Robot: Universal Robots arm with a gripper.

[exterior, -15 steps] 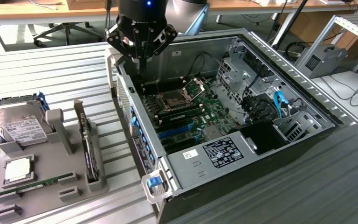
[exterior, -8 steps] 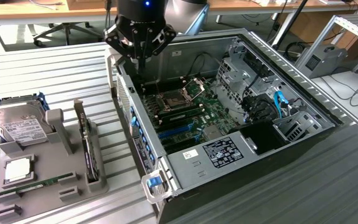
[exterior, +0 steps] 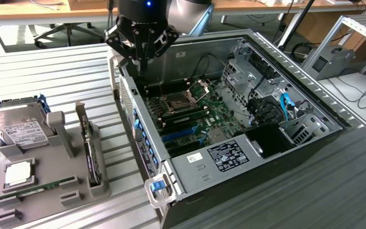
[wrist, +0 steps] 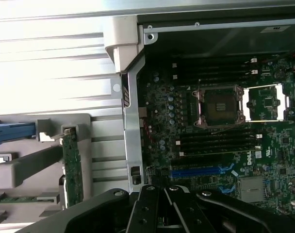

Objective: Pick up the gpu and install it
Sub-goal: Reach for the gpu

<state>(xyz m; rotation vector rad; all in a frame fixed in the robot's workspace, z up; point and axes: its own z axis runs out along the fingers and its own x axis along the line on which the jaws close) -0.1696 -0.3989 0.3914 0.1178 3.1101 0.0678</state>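
- Exterior view first: the black multi-link gripper [exterior: 142, 66] hangs over the rear wall of the open grey metal computer case [exterior: 266, 186]. Its fingers are pinched together with nothing between them.
- The gpu [exterior: 93, 152], a slim dark rectangular card with a silver metal bracket at one end, stands on its long edge in a grey plastic holder tray [exterior: 55, 164]. It's outside the case, lower than the gripper, toward the exterior view's left and well apart from it.
- Farther from the gripper on that same tray sit a silver hard drive with a white label [exterior: 17, 130] and a narrow green memory stick [exterior: 36, 189].
- Wrist view: the green motherboard [wrist: 269, 141] with its open square metal processor socket [wrist: 219, 107] lies below the gripper. The gpu shows thin-edge-up past the case wall.
- Handling, my guess: light and stiff, but fragile. The exposed upper edge near mid-length looks like the safest place to pinch. The bracket looks slick, and the card could tip in its slot.
- The surface is a ribbed light-grey metal table [exterior: 49, 71]. Behind the gripper are wooden desks, a black office chair [exterior: 65, 31] and loose cables.
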